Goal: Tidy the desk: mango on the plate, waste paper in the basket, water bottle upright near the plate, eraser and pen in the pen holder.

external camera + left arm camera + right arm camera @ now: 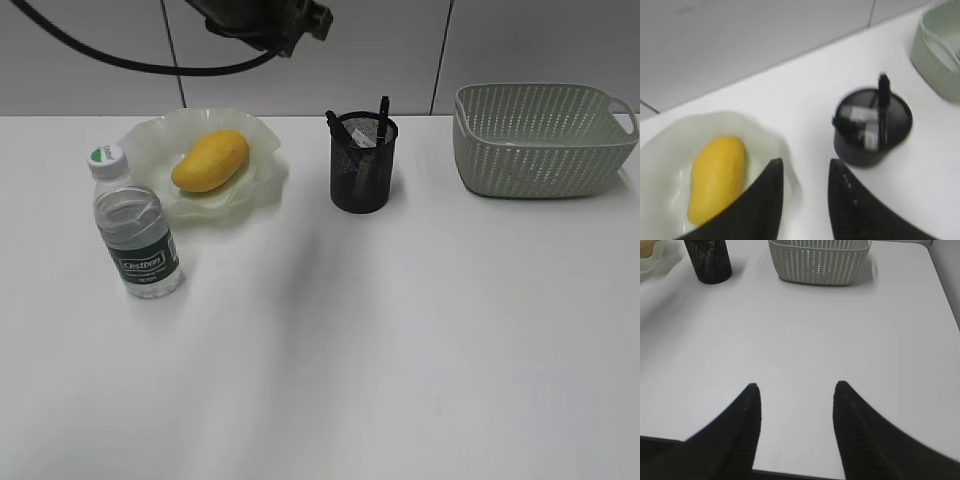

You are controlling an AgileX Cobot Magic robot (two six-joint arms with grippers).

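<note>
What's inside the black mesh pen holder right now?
In the pen holder, two dark pens stick up above the rim, and the left wrist view shows a blurry whitish item among them. The blur hides what it is, and the cup's bottom cannot be seen.

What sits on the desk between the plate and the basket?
Only the pen holder, holding dark pens, stands between the plate and the basket; the exterior view shows this. The desk on either side of it is bare.

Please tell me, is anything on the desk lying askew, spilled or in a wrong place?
Nothing stands out. The mango lies on the plate, the water bottle stands upright beside it, and pens stand in the pen holder.
</note>
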